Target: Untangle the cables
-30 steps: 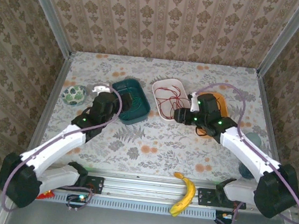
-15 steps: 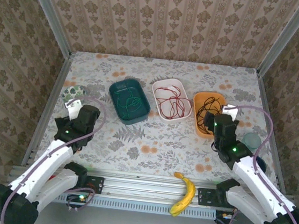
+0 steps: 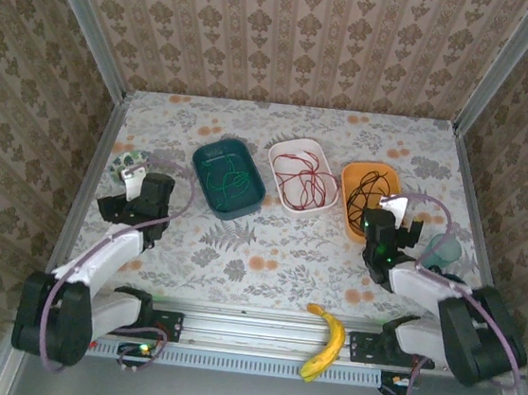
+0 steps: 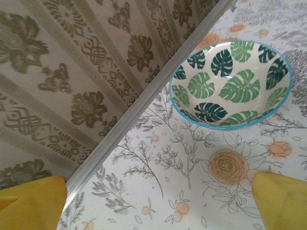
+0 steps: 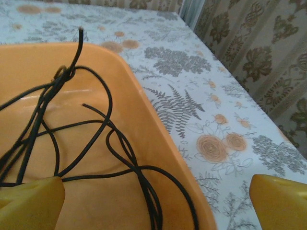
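Three cables lie apart, one per tray. A green cable [image 3: 230, 180] coils in the teal tray [image 3: 206, 158], a red cable [image 3: 302, 178] in the white tray [image 3: 282, 150], and a black cable [image 3: 370, 185] [image 5: 91, 143] in the orange tray [image 3: 349, 207] [image 5: 144, 110]. My right gripper [image 3: 388, 210] [image 5: 153, 206] is open, low over the orange tray's right rim, holding nothing. At the table's left side my left gripper [image 3: 130, 180] [image 4: 158, 206] is open over bare tablecloth, just short of a leaf-patterned bowl [image 4: 235, 86].
The leaf bowl [image 3: 131, 161] sits by the left wall rail. A teal cup [image 3: 445, 249] stands right of my right arm. A banana [image 3: 325, 344] lies on the front rail. Patterned walls close in the table on three sides.
Both arms have moved outward: the left swung out toward the bowl, the right across to the orange tray's right rim. The right gripper's jaws have opened.
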You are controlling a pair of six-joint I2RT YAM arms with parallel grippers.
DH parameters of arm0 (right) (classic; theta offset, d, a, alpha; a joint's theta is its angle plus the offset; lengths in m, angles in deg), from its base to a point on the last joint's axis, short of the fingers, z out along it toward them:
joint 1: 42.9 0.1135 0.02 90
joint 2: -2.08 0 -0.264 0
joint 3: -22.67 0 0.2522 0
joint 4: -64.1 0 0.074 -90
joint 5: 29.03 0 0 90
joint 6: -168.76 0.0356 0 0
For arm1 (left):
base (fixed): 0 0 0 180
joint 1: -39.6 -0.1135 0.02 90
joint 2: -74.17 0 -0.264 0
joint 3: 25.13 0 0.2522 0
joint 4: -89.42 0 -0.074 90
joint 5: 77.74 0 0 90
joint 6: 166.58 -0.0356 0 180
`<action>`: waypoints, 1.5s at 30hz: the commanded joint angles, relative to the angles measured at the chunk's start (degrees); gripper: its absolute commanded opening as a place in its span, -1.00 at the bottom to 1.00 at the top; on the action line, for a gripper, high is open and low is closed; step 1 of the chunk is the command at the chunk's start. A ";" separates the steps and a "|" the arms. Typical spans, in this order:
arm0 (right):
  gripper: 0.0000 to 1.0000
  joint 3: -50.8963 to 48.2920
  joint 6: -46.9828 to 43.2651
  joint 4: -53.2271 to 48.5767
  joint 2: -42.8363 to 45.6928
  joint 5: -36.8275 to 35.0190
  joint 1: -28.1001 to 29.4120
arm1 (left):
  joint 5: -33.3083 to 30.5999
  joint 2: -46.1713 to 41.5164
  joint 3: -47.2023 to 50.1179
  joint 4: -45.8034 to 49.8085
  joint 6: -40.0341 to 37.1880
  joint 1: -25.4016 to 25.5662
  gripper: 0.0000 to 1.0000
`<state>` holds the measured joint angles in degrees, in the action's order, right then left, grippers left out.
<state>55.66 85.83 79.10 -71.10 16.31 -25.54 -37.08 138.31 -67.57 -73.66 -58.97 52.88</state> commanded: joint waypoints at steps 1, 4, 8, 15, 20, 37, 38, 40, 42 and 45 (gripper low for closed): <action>1.00 3.02 -7.24 18.47 -6.82 1.77 -2.10 | 3.88 4.57 2.40 -10.37 -4.41 -1.35 1.00; 1.00 4.80 -8.96 24.35 -14.30 9.21 -5.95 | 5.93 6.25 4.37 -21.73 -9.10 -1.03 1.00; 1.00 6.09 -5.30 15.49 -11.67 17.86 -9.23 | 9.02 9.20 3.99 -26.81 -11.20 -2.46 1.00; 1.00 3.46 -4.70 23.30 -15.25 36.58 -15.78 | 13.74 13.16 4.61 -37.83 -14.81 -3.76 1.00; 1.00 3.88 -4.52 20.77 -14.45 36.51 -15.74 | 16.35 15.90 4.04 -42.14 -16.17 -4.77 1.00; 1.00 4.11 -4.52 20.12 -14.35 36.49 -15.67 | 37.24 25.55 7.68 -59.55 -19.66 -10.74 1.00; 1.00 4.12 -4.57 20.11 -14.35 36.49 -15.70 | 37.40 25.22 7.52 -58.48 -19.21 -10.73 1.00; 1.00 4.08 -4.52 20.11 -14.35 36.49 -15.74 | 37.28 25.44 7.61 -59.10 -19.56 -10.77 1.00; 1.00 4.09 -4.52 20.11 -14.33 36.53 -15.70 | 37.24 25.42 7.65 -59.22 -19.60 -10.73 1.00; 1.00 4.11 -4.52 20.14 -14.35 36.58 -15.70 | 37.24 25.38 7.59 -59.06 -19.54 -10.73 1.00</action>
<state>60.16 80.68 97.81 -85.05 52.44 -41.36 -1.02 164.08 -58.92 -130.95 -78.84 42.23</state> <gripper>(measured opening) 0.999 0.999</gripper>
